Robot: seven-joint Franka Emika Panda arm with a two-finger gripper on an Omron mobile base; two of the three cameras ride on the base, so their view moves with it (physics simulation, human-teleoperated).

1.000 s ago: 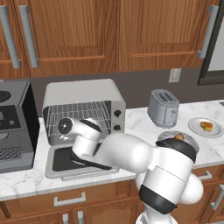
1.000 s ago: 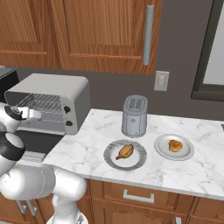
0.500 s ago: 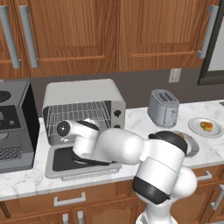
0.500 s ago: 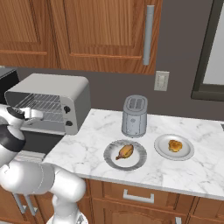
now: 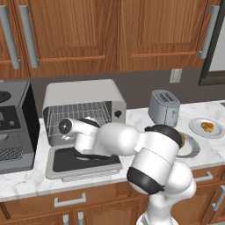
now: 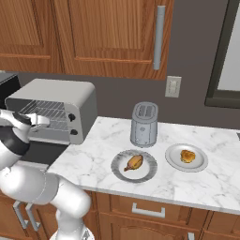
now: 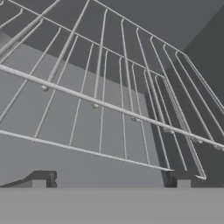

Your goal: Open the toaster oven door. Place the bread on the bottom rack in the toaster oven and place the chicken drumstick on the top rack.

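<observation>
Toaster oven [image 5: 83,94] at counter's back edge, left part; toaster oven door [image 5: 83,160] folded down flat toward front edge. Wire racks [image 5: 79,115] bare. Gripper [image 7: 109,178] at the oven mouth, jaws wide, holding nothing. Grey plate [image 6: 117,173]: chicken drumstick [image 6: 134,162]. White plate [image 6: 201,161]: bread [image 6: 187,155].

No legible text, label, brand, number or sign on any appliance or surface.
</observation>
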